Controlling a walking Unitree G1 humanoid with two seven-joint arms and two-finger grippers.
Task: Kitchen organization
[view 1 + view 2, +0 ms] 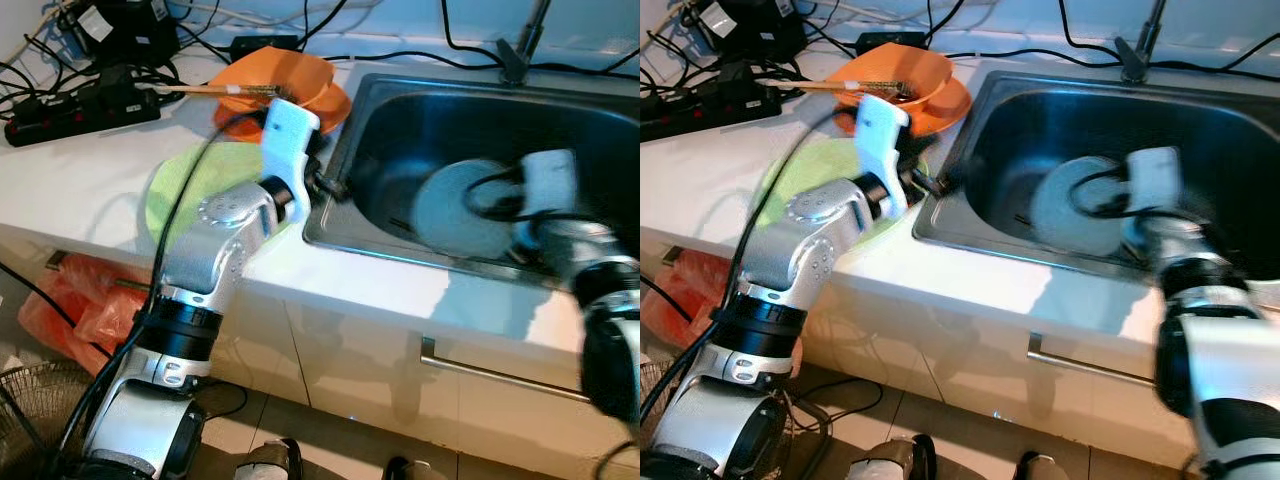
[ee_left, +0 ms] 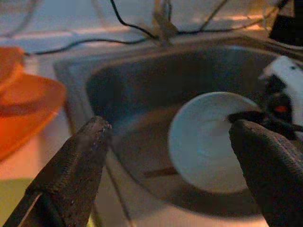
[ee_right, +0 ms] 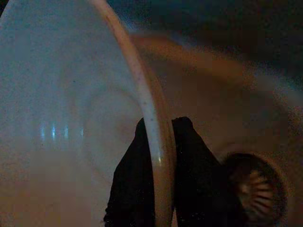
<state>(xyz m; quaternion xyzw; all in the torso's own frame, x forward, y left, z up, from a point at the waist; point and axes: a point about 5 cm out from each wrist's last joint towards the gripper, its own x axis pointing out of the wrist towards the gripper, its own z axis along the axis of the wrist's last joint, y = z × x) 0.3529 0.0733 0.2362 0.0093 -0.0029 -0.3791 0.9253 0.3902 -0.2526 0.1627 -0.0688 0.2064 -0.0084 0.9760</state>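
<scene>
While rim-pinched by right hand (image 3: 158, 165), round white plate (image 1: 460, 210)

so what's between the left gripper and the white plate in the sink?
Only the sink rim and a bare stretch of basin. In the left wrist view the open left gripper faces the white plate, whose rim the right gripper pinches.

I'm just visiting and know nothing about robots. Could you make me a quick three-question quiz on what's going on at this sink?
1. True or false: the right gripper pinches the rim of the white plate.
2. Where is that plate? A) in the sink B) on the counter
3. What colour are the dishes beside the sink?

Key: 1 true; 2 A; 3 orange. The left gripper is open at the sink's edge.
</scene>
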